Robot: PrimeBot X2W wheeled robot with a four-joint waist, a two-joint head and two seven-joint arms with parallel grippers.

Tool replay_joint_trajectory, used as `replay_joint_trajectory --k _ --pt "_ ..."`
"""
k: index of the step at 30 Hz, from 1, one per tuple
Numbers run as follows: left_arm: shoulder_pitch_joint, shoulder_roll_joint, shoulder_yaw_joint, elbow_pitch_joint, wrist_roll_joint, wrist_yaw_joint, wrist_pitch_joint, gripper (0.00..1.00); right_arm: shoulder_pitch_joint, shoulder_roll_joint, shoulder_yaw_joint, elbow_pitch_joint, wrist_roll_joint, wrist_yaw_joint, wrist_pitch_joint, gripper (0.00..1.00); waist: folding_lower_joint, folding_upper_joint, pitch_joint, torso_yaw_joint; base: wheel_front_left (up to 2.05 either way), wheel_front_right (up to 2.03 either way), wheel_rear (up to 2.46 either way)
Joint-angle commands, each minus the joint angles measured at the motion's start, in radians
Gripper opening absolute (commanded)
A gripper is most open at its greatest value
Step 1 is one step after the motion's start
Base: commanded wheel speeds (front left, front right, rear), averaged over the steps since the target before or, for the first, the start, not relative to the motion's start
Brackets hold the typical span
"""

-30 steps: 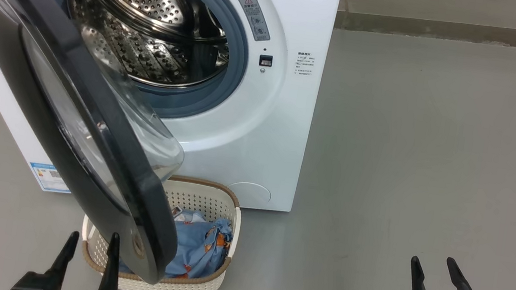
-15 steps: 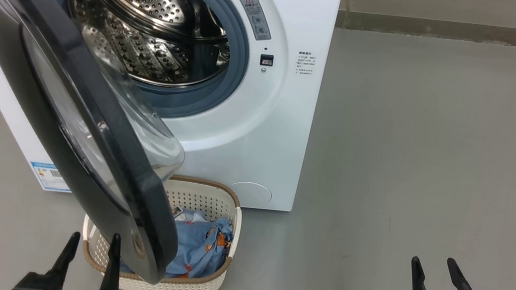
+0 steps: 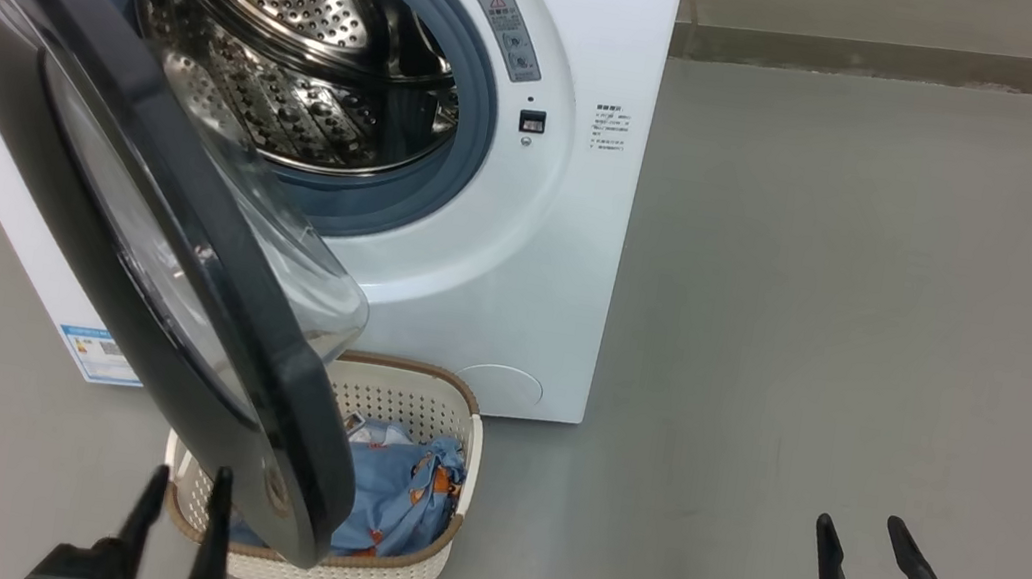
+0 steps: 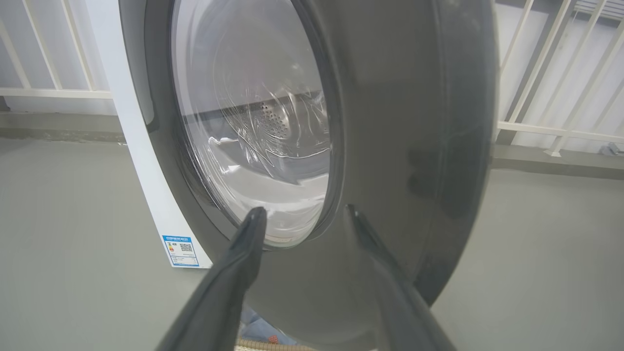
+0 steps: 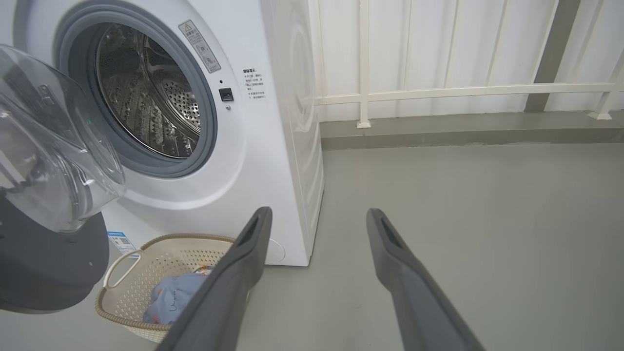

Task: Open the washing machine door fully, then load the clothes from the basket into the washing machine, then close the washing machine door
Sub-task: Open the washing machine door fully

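Observation:
The white washing machine stands with its steel drum bare. The washing machine door, black-rimmed with a clear glass bowl, hangs partly open and swings out over the basket. The cream basket sits on the floor at the machine's foot and holds the light blue clothes. My left gripper is open just in front of the door's lower outer face, fingers apart around nothing. My right gripper is open over the floor, well right of the basket and clothes.
Grey floor spreads to the right of the machine. A white railing on a low kerb runs behind it. A blue label sticker marks the machine's lower left front.
My left gripper's fingers have drawn closer together, with nothing between them. The right gripper has stayed still. Door, basket and clothes are unmoved.

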Motion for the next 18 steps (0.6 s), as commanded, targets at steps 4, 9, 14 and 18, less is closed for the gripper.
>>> replay_joint_trajectory --k 4,9,14,18 --pt "-0.021 0.009 0.032 -0.028 -0.014 -0.004 -0.007 0.00 -0.014 -0.007 0.025 -0.019 -0.011 0.003 -0.013 1.00 0.0000 -0.0001 -0.001 0.000 0.00 0.00 0.00" --pt "-0.022 0.009 0.049 -0.062 -0.010 0.003 -0.007 0.00 -0.015 -0.006 0.028 -0.023 -0.014 0.003 -0.013 1.00 0.0000 -0.0001 -0.001 0.000 0.00 0.00 0.00" --pt "-0.047 0.009 0.072 -0.103 -0.005 -0.003 -0.007 0.00 -0.017 -0.003 0.033 -0.026 -0.020 0.003 -0.013 1.00 0.0000 -0.0001 0.001 0.001 0.00 0.00 0.00" --pt "-0.086 0.009 0.107 -0.153 -0.025 -0.005 -0.007 0.00 -0.020 -0.001 0.031 -0.029 -0.020 0.003 -0.013 1.00 0.0000 -0.0001 0.003 0.003 0.00 0.00 0.00"
